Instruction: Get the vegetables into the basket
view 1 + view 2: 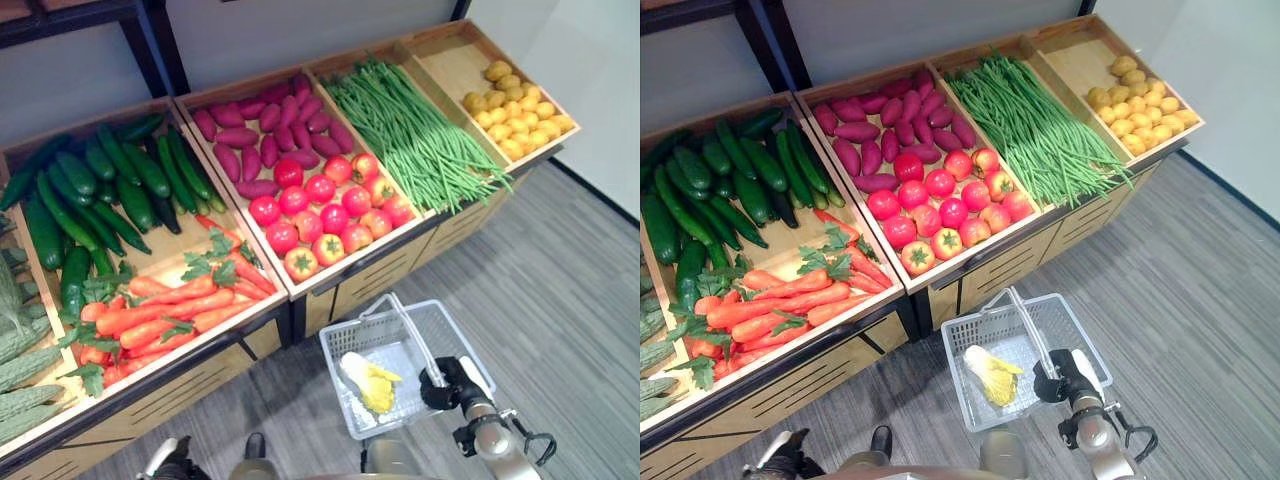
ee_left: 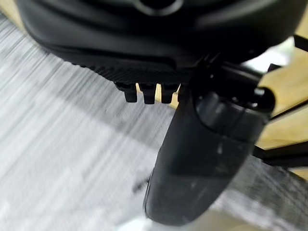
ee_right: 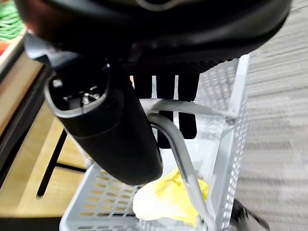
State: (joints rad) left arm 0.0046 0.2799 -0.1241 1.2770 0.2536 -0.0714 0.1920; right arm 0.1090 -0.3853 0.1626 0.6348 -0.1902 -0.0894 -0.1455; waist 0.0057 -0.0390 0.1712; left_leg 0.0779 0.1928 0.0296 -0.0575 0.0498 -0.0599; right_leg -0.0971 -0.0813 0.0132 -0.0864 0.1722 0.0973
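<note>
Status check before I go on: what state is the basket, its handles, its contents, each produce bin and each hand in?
White plastic mesh basket: upright, hanging from the right hand.
Grey basket handles: raised.
Pale yellow-white leafy vegetable: lying in the basket.
Wooden produce bins: stocked, with bare wood showing.
Right hand: curled round the handles.
Left hand: open, holding nothing.

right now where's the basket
The white wire basket hangs from the right hand, shut on its handle, low in the eye views' right half, over the grey floor before the tomato crate, with a yellow-white cabbage inside.
</note>
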